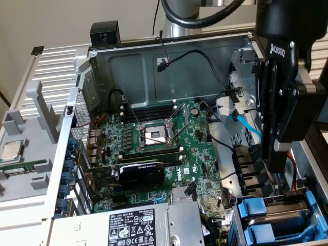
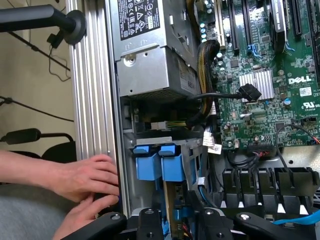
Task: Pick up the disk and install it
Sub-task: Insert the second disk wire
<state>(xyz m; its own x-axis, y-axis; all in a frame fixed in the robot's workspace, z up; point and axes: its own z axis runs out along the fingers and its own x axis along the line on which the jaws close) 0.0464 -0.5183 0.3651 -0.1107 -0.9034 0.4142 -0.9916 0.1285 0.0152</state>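
Claw (image 2: 172, 222): black finger parts hang right over the blue clips; how wide they stand is hard to tell from here.
Blue clips (image 2: 160, 162): two plastic clips side by side in the drive bay, maybe the ends of the disk's carrier.
Hands (image 2: 92, 177): a person's two hands rest on the ridged silver case edge (image 2: 92, 100), one above the other.
Power box (image 2: 150, 55): grey metal with a black-and-white label, just past the clips.
Green board (image 2: 270, 85): has a silver finned block and a white DELL name.
Black cables (image 2: 205, 80): thick bundle between the box and the board.
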